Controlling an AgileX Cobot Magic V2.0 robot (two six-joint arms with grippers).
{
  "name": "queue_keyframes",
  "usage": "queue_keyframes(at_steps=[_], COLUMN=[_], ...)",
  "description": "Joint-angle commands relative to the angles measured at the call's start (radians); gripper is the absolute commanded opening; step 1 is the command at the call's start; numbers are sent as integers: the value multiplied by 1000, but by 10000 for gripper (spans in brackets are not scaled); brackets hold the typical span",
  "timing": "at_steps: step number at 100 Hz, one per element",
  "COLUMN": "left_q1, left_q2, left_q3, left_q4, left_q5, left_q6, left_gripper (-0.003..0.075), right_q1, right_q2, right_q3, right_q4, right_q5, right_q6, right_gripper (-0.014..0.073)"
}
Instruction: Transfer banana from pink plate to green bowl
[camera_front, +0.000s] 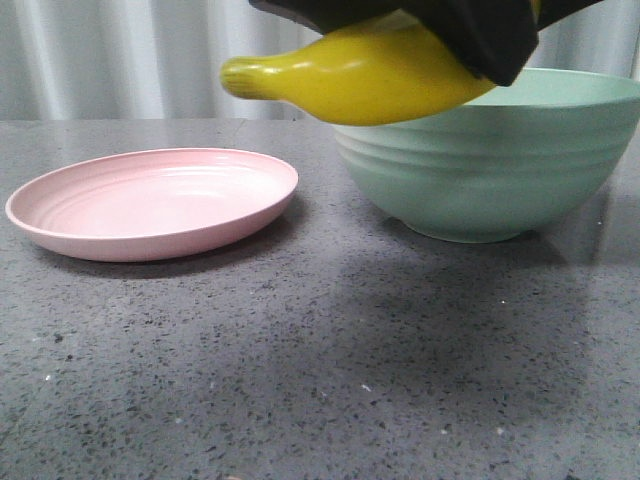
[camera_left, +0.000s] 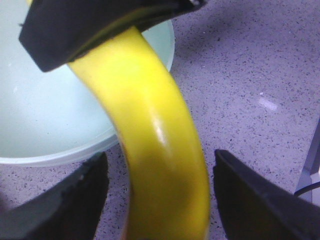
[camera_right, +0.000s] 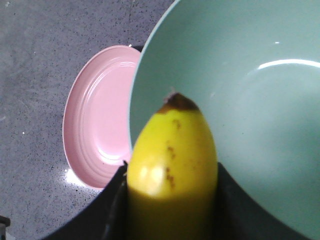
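Half done: the glossy yellow curved plastic banana (camera_front: 365, 75) is hanging over the deep mint-green ridged bowl, the shallow pale pink round plate (camera_front: 150, 205) at the bowl's nine o'clock; the right gripper (camera_right: 172, 210) is pinching it, the left gripper (camera_left: 160, 192) seemingly spread around it; lowering and releasing are remaining

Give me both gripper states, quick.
Left gripper: open, jaws either side of the banana with gaps showing.
Right gripper: closed, holding the banana.

Looks like a lab or test setup: dark speckled stone-look worktop (camera_front: 300, 380), pale pleated curtain (camera_front: 120, 60) as backdrop, only plastic-looking tableware on it, pink plate (camera_front: 150, 205) and green bowl (camera_front: 480, 170).
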Motion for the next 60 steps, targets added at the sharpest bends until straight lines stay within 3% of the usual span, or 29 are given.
queue_keyframes(at_steps=[1,36,60], left_q1=[-6,-6,-6], left_q2=[-43,-214,-329], left_q3=[-39,-90,-90], left_q4=[-5,48,48], left_q5=[-57,-66,-128], left_q6=[4,4,4], left_gripper=[452,449,437], right_q1=[1,-34,-55], right_q2=[-19,-19,-15], right_q3=[-34,-113,-136], right_q4=[18,-32,-236], right_q5=[-48,-82,-268], right_q6=[-11,-63,-87], right_gripper=[91,91,91])
